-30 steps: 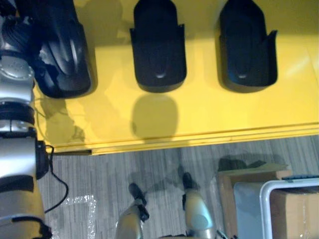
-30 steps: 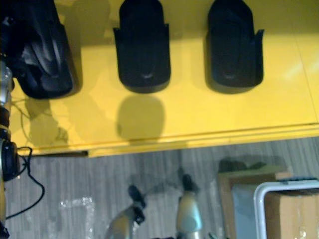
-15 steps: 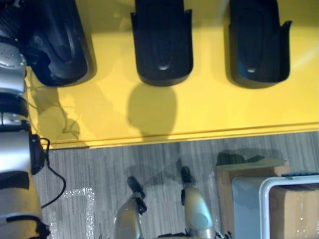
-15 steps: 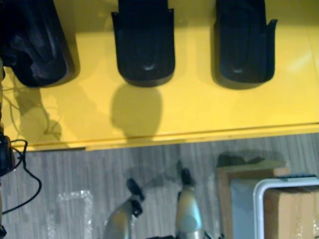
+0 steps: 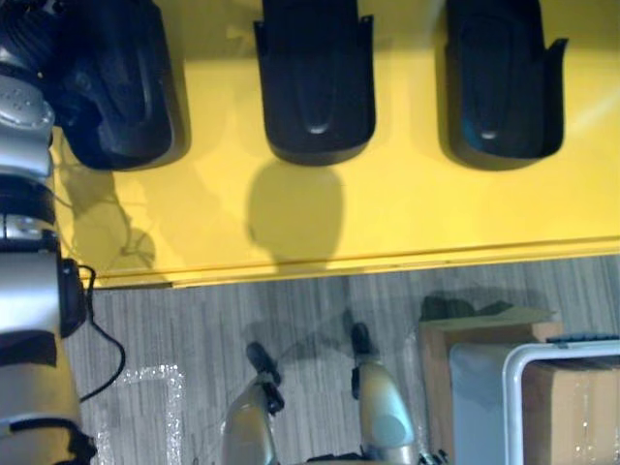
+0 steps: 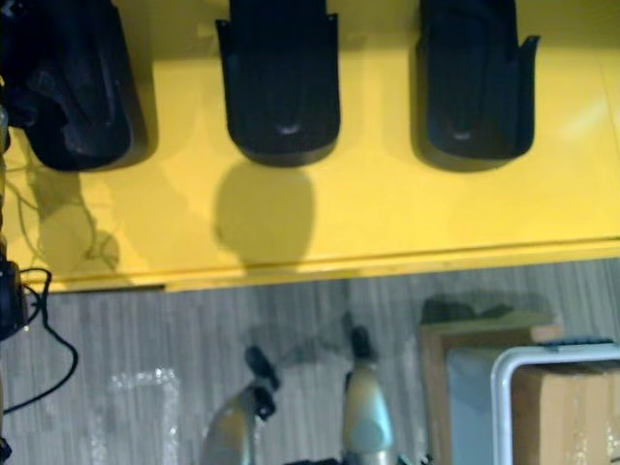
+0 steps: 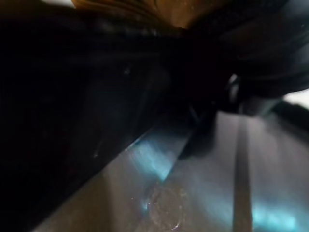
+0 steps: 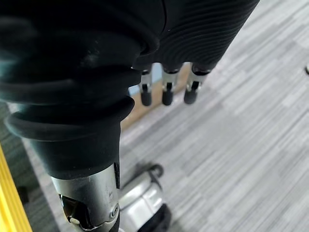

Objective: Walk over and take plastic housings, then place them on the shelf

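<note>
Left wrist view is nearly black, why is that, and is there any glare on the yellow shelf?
Left wrist view: what looks like a black housing lies right up against the camera, darkening it; a bluish glint shows on grey beside it. Left eye view: a pale glare streak crosses the yellow shelf at its right end.

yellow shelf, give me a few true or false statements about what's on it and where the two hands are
1. The left housing, middle housing and right housing all lie on the yellow shelf. True.
2. The middle housing is stacked on the right housing. False: they lie apart, with bare yellow between them.
3. The right hand holds a housing. False: it hangs empty over the grey floor, fingers relaxed.
4. The left hand is up at the left housing. True.
5. The cardboard box sits on the shelf. False: it stands on the floor, in front of the shelf.
</note>
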{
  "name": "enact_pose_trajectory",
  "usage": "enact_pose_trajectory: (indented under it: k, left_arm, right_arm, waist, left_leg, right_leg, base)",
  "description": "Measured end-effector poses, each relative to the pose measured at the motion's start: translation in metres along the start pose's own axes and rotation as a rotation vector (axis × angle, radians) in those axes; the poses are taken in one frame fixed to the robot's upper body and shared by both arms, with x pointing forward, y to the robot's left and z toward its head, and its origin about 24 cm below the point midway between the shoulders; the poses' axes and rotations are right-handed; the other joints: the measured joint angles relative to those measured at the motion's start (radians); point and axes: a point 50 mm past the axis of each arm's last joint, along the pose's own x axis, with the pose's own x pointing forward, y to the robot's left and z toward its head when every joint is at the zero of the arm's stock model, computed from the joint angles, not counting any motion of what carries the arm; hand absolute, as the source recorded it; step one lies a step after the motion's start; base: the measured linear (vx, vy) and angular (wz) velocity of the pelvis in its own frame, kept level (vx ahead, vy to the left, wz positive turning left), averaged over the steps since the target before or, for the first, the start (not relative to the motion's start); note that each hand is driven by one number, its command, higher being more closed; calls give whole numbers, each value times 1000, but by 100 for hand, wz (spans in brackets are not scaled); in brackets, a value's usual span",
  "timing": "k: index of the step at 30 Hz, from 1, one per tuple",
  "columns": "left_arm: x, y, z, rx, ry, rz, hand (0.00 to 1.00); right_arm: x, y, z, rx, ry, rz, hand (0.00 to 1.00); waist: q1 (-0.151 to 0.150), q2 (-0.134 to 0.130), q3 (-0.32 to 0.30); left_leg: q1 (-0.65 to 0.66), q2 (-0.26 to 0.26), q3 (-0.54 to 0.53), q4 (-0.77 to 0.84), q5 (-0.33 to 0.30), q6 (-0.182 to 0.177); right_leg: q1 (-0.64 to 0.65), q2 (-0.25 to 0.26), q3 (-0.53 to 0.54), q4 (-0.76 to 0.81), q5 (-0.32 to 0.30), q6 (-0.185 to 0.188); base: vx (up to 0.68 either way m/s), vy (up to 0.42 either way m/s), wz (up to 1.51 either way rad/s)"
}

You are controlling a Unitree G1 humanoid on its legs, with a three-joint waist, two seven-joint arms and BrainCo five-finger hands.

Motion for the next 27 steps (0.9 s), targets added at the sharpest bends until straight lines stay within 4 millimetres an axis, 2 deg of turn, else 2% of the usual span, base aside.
enact_pose_trajectory:
  k: [5, 6, 13, 22, 27]
  left_arm:
    - [1, 0, 2, 45, -6, -4, 100]
    - [1, 0, 2, 51, -5, -4, 0]
    - [-2, -6, -8, 127, 15, -20, 0]
    - [-6, -10, -19, 145, 48, -27, 0]
    - [-6, -6, -21, 120, 69, 7, 0]
  right_arm:
    - [0, 0, 0, 0, 0, 0, 0]
    - [0, 0, 0, 0, 0, 0, 0]
    - [0, 0, -1, -2, 6, 0, 0]
    - [0, 1, -5, -13, 23, 5, 0]
    - [0, 1, -5, -14, 24, 6, 0]
  waist:
    - [1, 0, 0]
    - [1, 0, 0]
    - [-2, 1, 0]
    - [-3, 1, -1]
    - [-6, 1, -1]
  left_leg:
    - [1, 0, 0, 0, 0, 0]
    - [1, -1, 0, 0, 0, 0]
    - [15, -2, 0, -3, 0, 0]
    - [14, -11, 2, -10, 1, 1]
    - [13, -17, 2, -11, 1, 2]
  right_leg:
    - [0, 0, 0, 0, 0, 0]
    - [0, 0, 1, 0, 0, 0]
    - [11, -1, 2, -1, 0, 0]
    - [12, -6, 3, -23, 19, 0]
    - [13, -12, 3, -27, 23, 4]
  base:
    - [0, 0, 0]
    - [0, 0, 0]
    - [0, 0, 0]
    - [0, 1, -1]
    - [0, 6, 0]
